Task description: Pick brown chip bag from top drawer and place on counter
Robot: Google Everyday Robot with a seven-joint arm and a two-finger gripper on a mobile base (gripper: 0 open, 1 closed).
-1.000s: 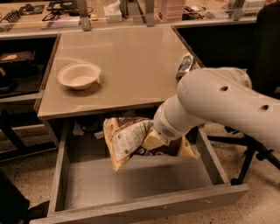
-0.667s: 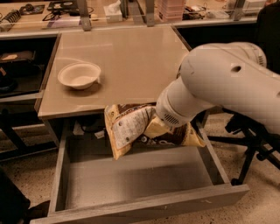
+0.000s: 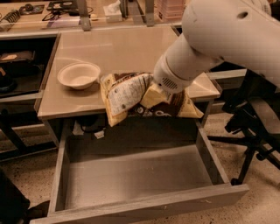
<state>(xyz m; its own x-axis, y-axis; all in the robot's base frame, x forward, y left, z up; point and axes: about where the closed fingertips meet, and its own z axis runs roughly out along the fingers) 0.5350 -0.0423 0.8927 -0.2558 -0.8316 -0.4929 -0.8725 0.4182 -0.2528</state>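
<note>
The brown chip bag (image 3: 124,92), dark brown with pale yellow edges and a white label panel, hangs in the air at the counter's front edge, above the back of the open top drawer (image 3: 144,206). My gripper (image 3: 154,93) is shut on the bag's middle, mostly hidden under my white wrist. The drawer is pulled out and its grey floor is bare. The beige counter (image 3: 131,46) lies just behind the bag.
A white bowl (image 3: 79,75) stands on the counter's left, close to the bag. A cluttered desk (image 3: 52,11) runs along the back. A black office chair (image 3: 251,127) stands to the right of the drawer. A dark shelf (image 3: 17,65) is at the left.
My arm has risen and lifted the chip bag out of the drawer, up to the level of the counter's front edge. The drawer has stayed open.
</note>
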